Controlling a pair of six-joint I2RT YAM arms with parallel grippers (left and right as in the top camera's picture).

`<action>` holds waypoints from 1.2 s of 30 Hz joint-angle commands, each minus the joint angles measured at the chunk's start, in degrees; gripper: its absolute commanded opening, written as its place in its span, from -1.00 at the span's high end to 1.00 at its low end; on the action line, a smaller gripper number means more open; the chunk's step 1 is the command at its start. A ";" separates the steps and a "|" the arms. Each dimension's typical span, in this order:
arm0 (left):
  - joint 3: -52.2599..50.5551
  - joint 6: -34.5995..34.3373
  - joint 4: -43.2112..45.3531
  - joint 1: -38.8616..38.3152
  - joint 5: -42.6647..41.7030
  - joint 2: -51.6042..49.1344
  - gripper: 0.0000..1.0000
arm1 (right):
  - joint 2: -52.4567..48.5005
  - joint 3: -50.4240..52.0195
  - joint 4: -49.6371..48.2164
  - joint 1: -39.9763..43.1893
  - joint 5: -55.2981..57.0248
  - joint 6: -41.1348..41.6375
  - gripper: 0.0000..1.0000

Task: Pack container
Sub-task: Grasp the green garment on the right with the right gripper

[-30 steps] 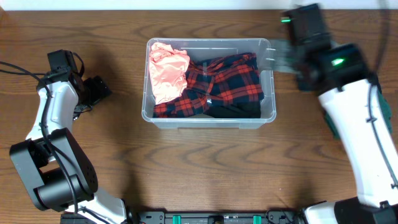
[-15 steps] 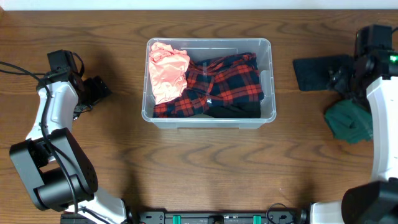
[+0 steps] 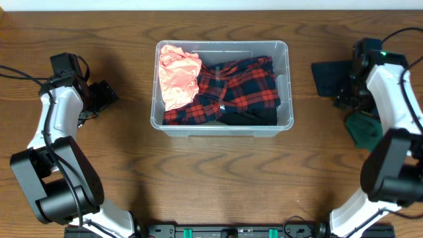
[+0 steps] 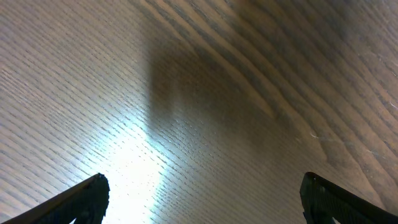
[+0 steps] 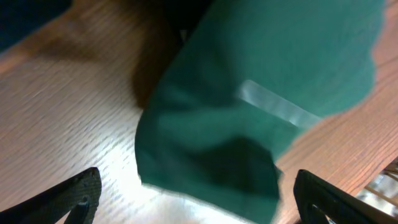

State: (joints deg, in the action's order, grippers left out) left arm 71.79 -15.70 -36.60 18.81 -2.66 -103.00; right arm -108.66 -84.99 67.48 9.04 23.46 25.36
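Note:
The clear plastic container [image 3: 285, 47] stands at the table's middle back. It holds a pink cloth [image 3: 177, 75] at its left and a red and black plaid shirt [image 3: 234, 89] at its right. A green cloth [image 3: 365, 129] lies at the far right and fills the right wrist view [image 5: 249, 106]. A dark cloth [image 3: 329, 76] lies flat right of the container. My right gripper [image 5: 196, 202] is open, just above the green cloth's edge. My left gripper [image 4: 202, 199] is open and empty over bare wood at the far left.
Black cables [image 3: 16, 73] run along the table's left edge. The wooden table [image 3: 218, 178] stretches between the container and the front edge.
My right arm has swung from above the container's right end out to the right, then come down over the green cloth. The left arm has not moved.

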 commanded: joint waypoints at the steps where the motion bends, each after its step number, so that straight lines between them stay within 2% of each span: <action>1: -0.33 -0.50 -0.04 0.15 0.15 -0.35 -0.96 | -2.56 0.26 -0.81 -0.50 3.39 -0.79 -0.91; 12: -0.33 -0.50 -0.04 0.13 0.15 -0.35 -0.96 | -3.93 0.26 -5.27 -0.44 5.05 -2.34 -0.75; 21: -0.33 -0.50 -0.04 0.15 0.15 -0.35 -0.96 | -6.67 0.26 -6.08 -0.44 5.03 -3.19 -0.78; 30: -0.33 -0.50 -0.04 0.13 0.15 -0.35 -0.96 | -6.75 0.48 -6.03 0.37 5.05 -3.65 -0.59; 36: -0.33 -0.50 -0.04 0.13 0.15 -0.35 -0.96 | -6.75 1.51 -6.27 1.05 5.09 -4.50 -0.54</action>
State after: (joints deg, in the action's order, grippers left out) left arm 71.79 -15.70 -36.58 18.81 -2.66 -103.00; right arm -114.91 -84.49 61.43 9.45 27.09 21.65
